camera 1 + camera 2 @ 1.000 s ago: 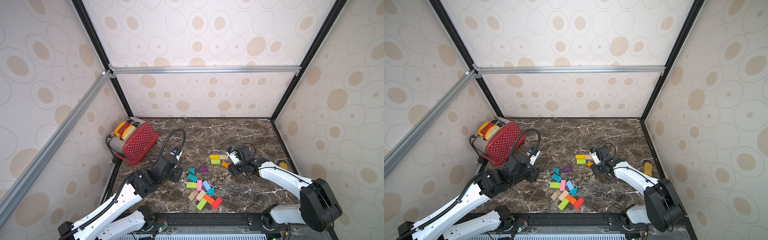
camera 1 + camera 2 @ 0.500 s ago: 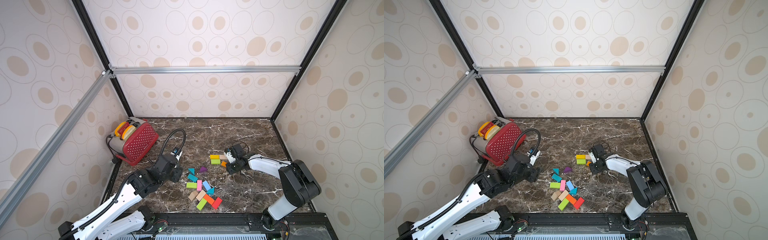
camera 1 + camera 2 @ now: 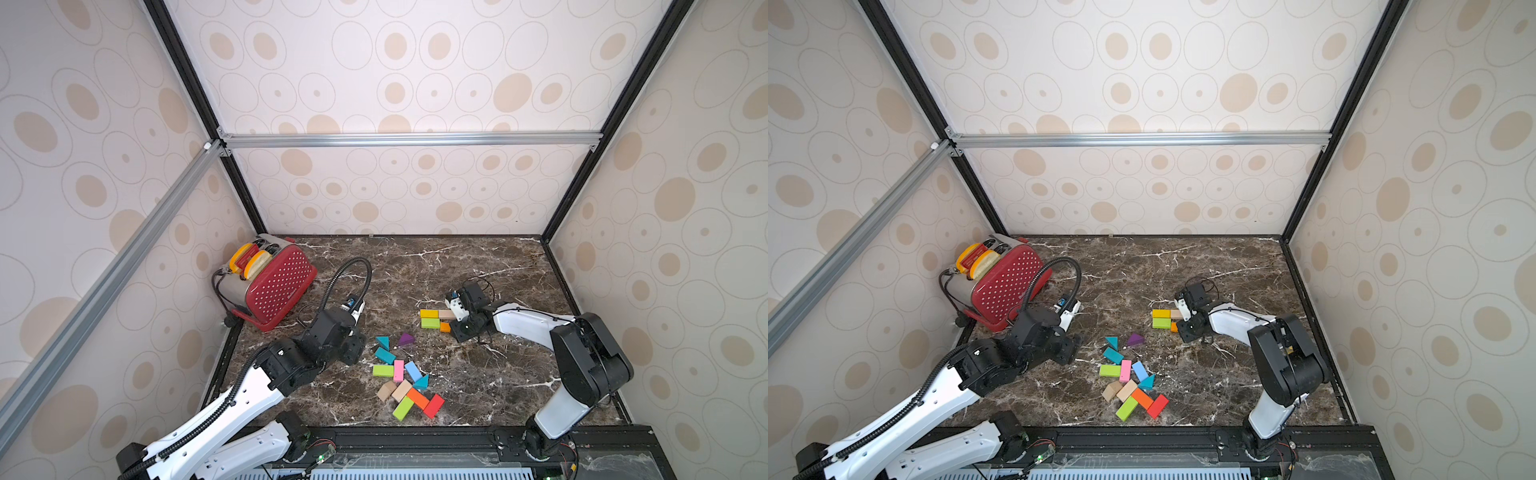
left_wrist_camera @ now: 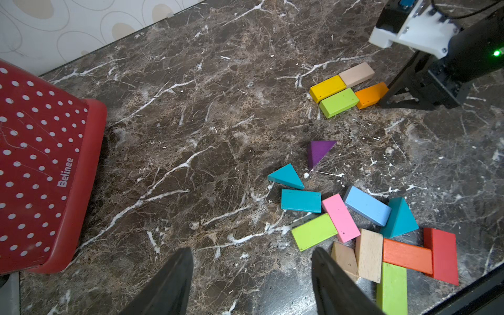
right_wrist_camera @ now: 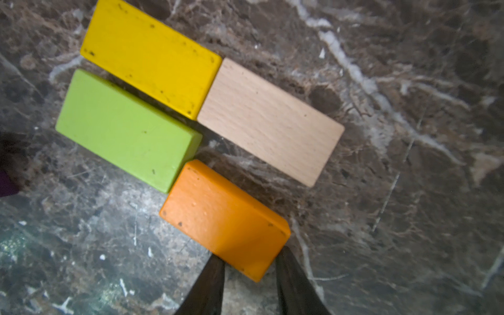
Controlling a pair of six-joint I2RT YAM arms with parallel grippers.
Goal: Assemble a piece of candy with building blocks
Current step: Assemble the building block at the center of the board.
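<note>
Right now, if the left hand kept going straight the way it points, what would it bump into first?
Probably bare table first. The left hand is open and points between the toaster and the loose blocks; the green block lies just off to the side. Depth is hard to judge.

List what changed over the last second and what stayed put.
The right arm swung its elbow inward and away from the front, and the right gripper closed onto the orange block's end. The left gripper stays open, unmoved; the loose pile and toaster are unchanged.
</note>
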